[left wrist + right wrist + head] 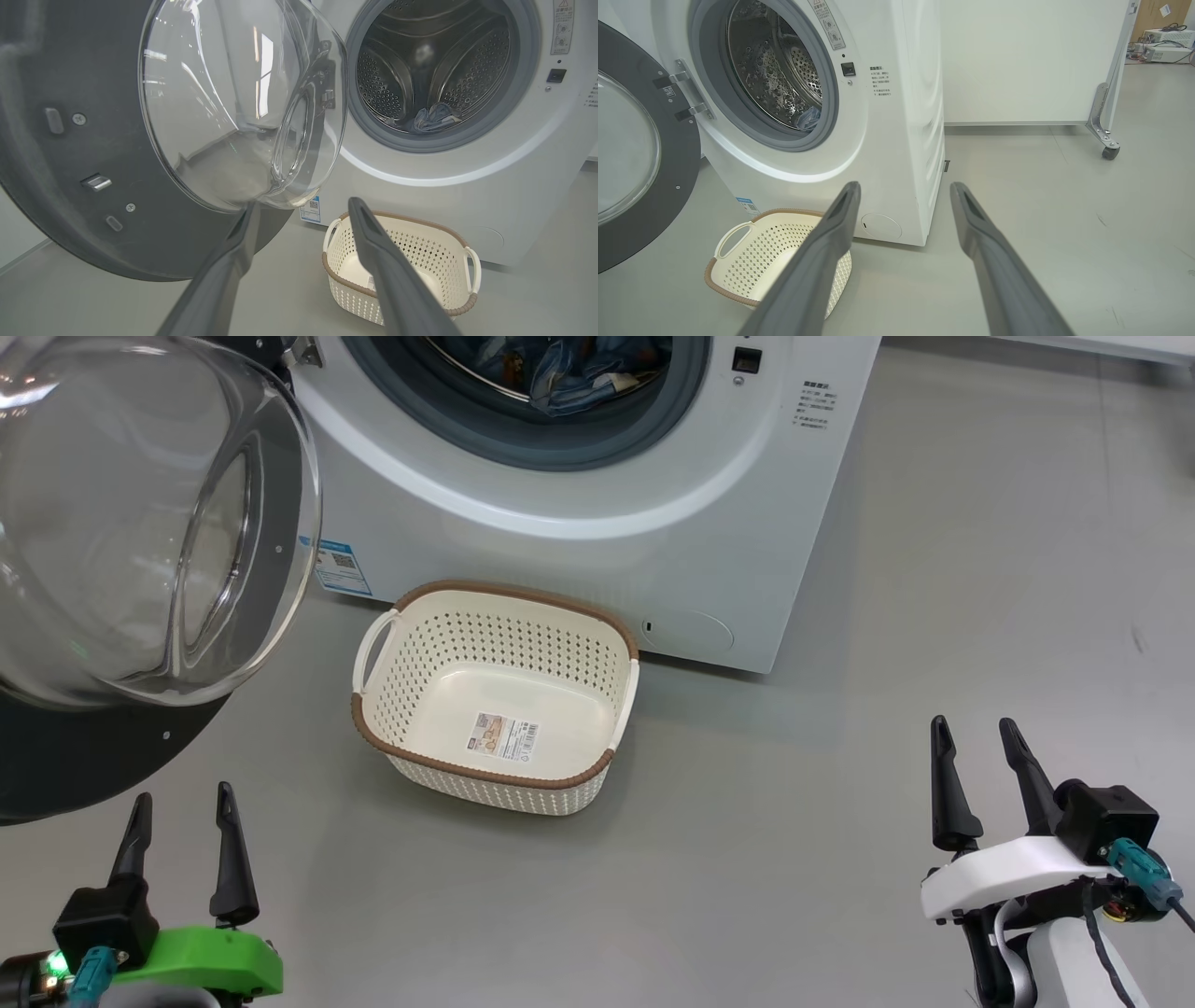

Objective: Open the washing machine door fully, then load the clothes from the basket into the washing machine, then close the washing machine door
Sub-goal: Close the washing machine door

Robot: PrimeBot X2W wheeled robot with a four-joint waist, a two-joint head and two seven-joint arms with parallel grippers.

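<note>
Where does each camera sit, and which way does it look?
Head view: atop the robot, looking down at basket and washing machine; left pincer, right pincer show.
Left wrist view: on left arm, facing open washing machine door; its fingers show.
Right wrist view: on right arm, facing the machine's corner; its fingers show.
All three share the basket.

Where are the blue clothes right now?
In the left wrist view, the crumpled light blue fabric clothes lie low in the steel drum of the big white washing machine, above the cream-white plastic basket.
</note>
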